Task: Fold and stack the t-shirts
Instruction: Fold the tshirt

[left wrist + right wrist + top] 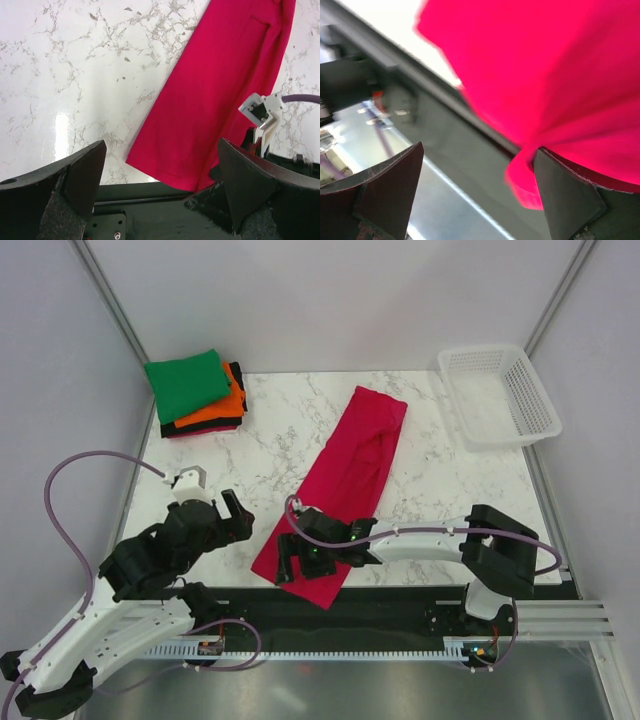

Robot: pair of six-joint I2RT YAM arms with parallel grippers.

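The crimson-pink t-shirt (352, 468), folded into a long strip, lies diagonally across the marble table (270, 430). Its near end hangs over the front edge. My right gripper (289, 558) is at that near end, open; in the right wrist view (479, 150) the shirt lies beneath one finger (565, 195). My left gripper (236, 518) is open and empty, just left of the shirt's near end; its wrist view (162, 142) shows the shirt (215, 95) ahead. The folded green (186, 383), orange (222, 408) and black (200, 427) shirts are stacked at the back left.
A white lattice basket (500, 395) stands at the back right. A black rail (400, 615) runs along the table's front edge under the shirt's hem. Grey walls close in both sides.
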